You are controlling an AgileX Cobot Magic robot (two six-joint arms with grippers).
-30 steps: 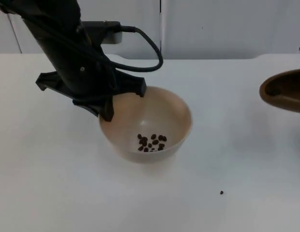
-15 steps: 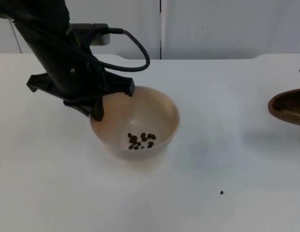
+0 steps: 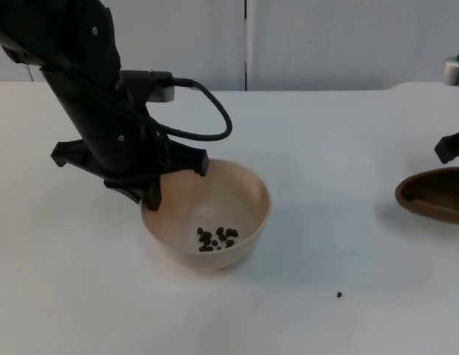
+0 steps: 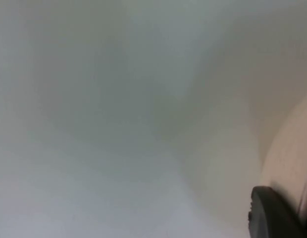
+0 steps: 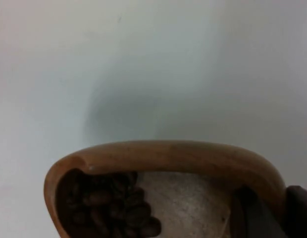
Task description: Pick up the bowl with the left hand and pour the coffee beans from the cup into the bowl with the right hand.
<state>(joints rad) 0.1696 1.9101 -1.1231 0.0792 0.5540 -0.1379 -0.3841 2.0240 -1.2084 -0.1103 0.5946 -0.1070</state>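
Left gripper clamped on the rim of the beige round bowl — we see dark coffee beans inside. Right gripper grips the brown wooden cup at the table's right edge — beans remain in it.

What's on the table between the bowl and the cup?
Top view: bare white table between bowl and wooden cup. One stray bean lies nearer the camera, off that line.

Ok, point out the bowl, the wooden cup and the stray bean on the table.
bowl [image 3: 244, 194], top view, bare inner wall.
wooden cup [image 5: 193, 154], right wrist view, front rim.
stray bean [image 3: 339, 294], top view, its middle, lying alone on the table.
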